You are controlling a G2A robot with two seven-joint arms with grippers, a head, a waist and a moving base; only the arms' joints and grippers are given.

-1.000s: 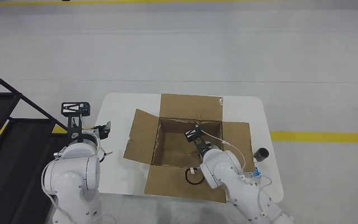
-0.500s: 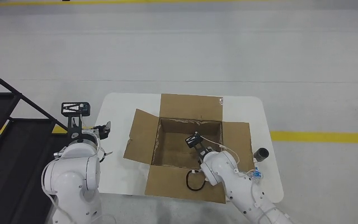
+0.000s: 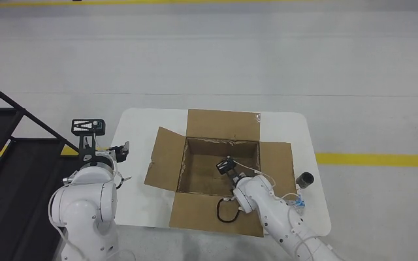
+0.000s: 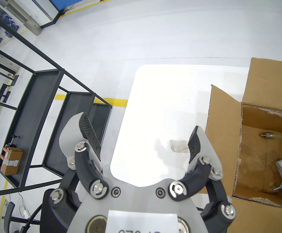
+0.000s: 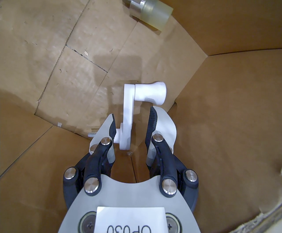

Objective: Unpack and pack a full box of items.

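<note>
An open cardboard box [image 3: 222, 124] stands in the middle of the white table [image 3: 137, 130]. My right arm [image 3: 251, 192] goes down into it. Deep inside, my right gripper [image 5: 132, 113] is open, its fingers on either side of a white crank handle [image 5: 152, 93] lying on the box floor by a wall. One pad is close to the crank's hub; the other stands clear of it. A metal fitting with a translucent end [image 5: 151, 10] lies farther along the floor, the same fitting [image 4: 269, 135] seen through the box's opening. My left gripper [image 4: 139, 122] hangs open and empty above the table's left edge.
A black metal rack [image 3: 26, 156] stands left of the table, with a small carton [image 4: 11, 160] on a low shelf. A dark cylinder [image 3: 304, 179] and a small blue item [image 3: 299, 201] lie right of the box. A strip of clear tape [image 4: 178, 146] lies beside the box's left flap.
My right arm's wrist has shifted toward the near side of the box and lower into it. The left arm has kept still.
</note>
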